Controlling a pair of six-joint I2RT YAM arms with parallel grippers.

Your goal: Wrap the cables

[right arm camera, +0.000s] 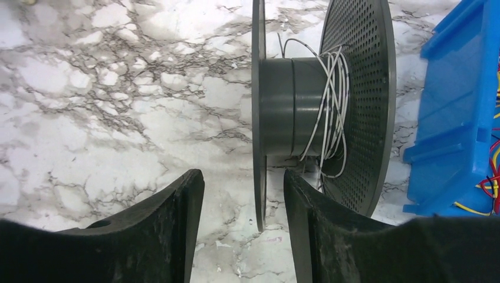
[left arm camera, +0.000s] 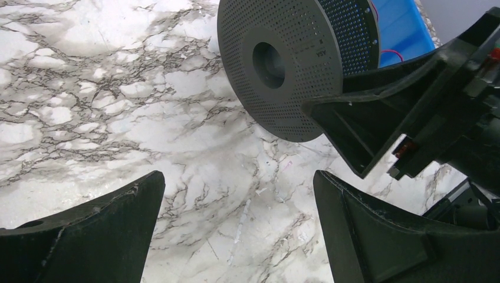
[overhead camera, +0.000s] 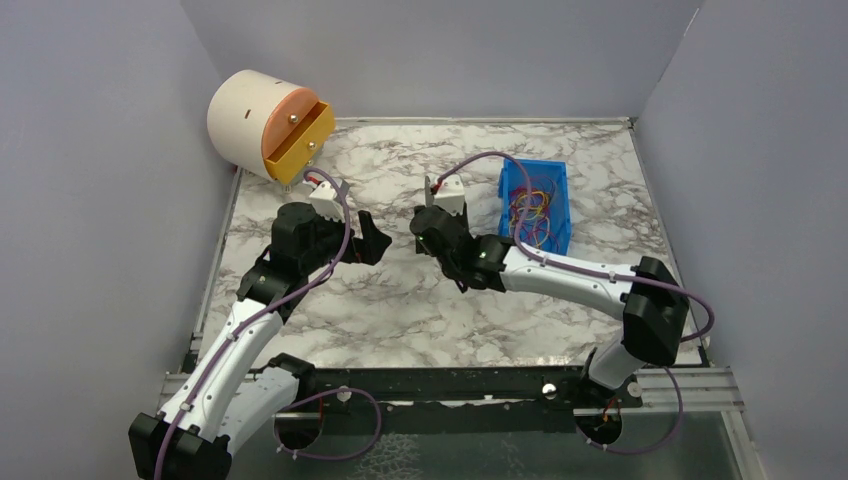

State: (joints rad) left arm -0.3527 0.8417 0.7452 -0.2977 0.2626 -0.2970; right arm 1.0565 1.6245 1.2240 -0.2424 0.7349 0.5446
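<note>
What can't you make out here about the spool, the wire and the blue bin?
Spool: top view, almost all hidden under the wrist of the right arm.
White wire: right wrist view, its free end is lost among its own loops.
Blue bin: both wrist views, cut off by the frame edge; top view, its coloured wires are too small to count.

Surface [overhead camera: 420, 310]: white marble pattern, grey veining. Enclosed on three sides, plain pale grey-lavender: left wall [overhead camera: 90, 200], back wall [overhead camera: 450, 50], right wall [overhead camera: 760, 200]. Metal rail [overhead camera: 450, 381] along near edge. Lighting even, diffuse; soft shadows.
</note>
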